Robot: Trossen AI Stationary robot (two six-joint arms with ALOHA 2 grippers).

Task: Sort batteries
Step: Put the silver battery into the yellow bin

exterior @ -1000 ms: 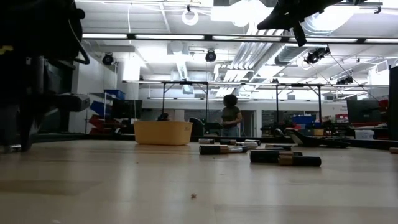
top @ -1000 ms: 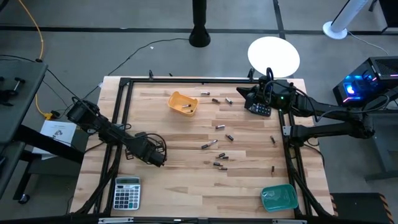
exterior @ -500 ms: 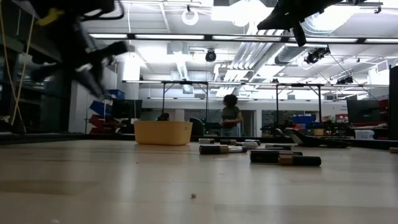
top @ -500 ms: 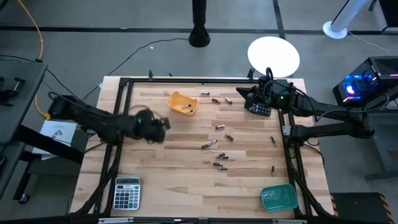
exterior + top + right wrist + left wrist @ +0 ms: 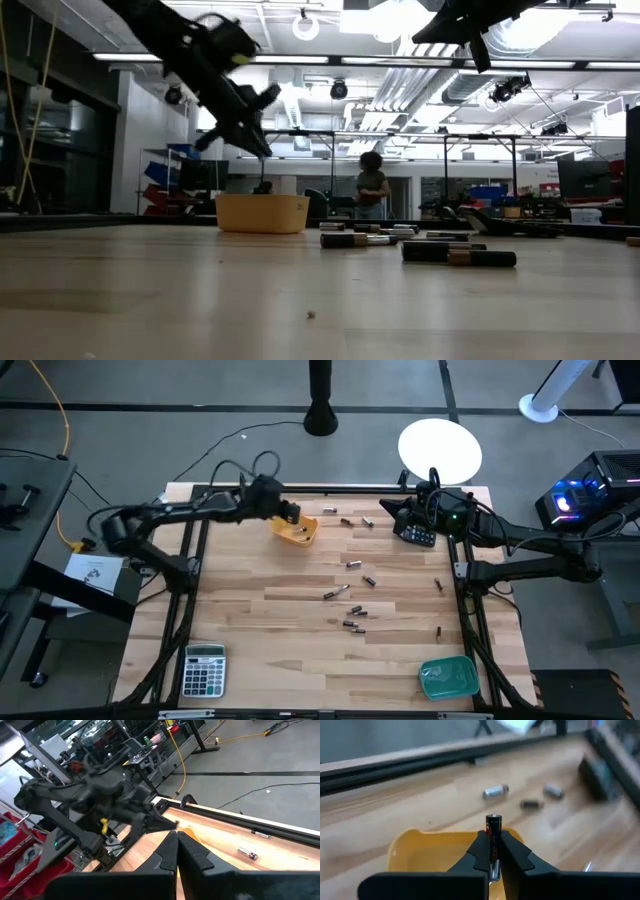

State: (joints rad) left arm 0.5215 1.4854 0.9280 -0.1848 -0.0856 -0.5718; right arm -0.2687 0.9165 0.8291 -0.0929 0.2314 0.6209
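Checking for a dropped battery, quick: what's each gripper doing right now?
Left gripper: shut on a battery, above the yellow tray.
Right gripper: shut, holding nothing.

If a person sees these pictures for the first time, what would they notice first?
Probably the left pincer, which hangs over the yellow tray near the table's far edge, shut on a battery that stands upright between its fingers. Next, the loose batteries scattered across the middle of the table. The right pincer waits shut at the far right corner.
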